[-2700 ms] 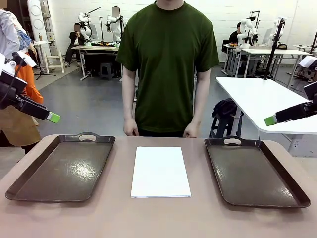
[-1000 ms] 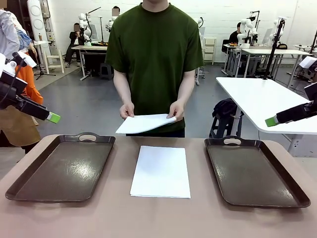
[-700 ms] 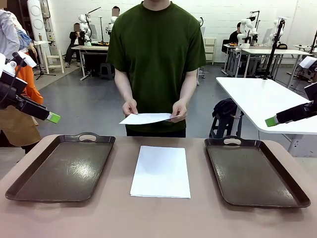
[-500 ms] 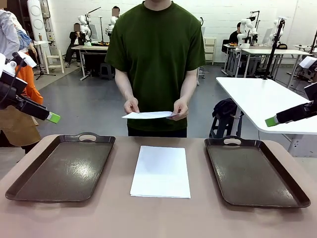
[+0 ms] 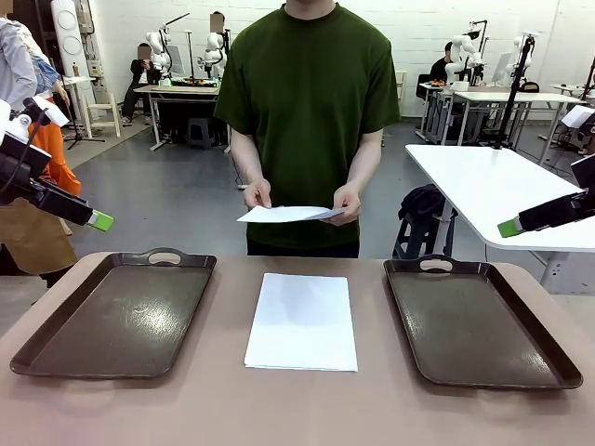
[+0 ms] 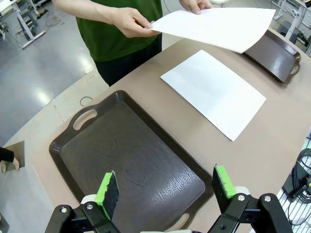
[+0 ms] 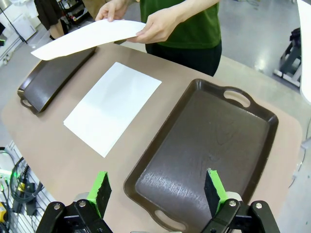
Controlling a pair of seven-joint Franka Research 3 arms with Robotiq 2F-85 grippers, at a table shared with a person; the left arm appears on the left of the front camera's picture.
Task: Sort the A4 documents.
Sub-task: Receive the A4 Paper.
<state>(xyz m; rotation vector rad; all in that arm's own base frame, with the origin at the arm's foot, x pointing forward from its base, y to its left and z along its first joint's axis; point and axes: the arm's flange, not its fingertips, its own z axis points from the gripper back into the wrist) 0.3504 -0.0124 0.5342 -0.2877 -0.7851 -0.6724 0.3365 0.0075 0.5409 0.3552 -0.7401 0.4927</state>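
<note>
White paper lies flat on the worktop, its long side running away from the robot. It sits between the left tray and the right tray, touching neither. Whether it is one sheet or several I cannot tell. Both trays are dark brown, with handle slots at their ends.

A person in a green shirt stands at the far edge holding a second sheet nearly level at waist height. The person's right hand and left hand each grip one side, and the sheet is well clear of the paper.

The left gripper hangs above the left tray, green pads wide apart, holding nothing. The right gripper hangs over the right tray, likewise spread and empty.
</note>
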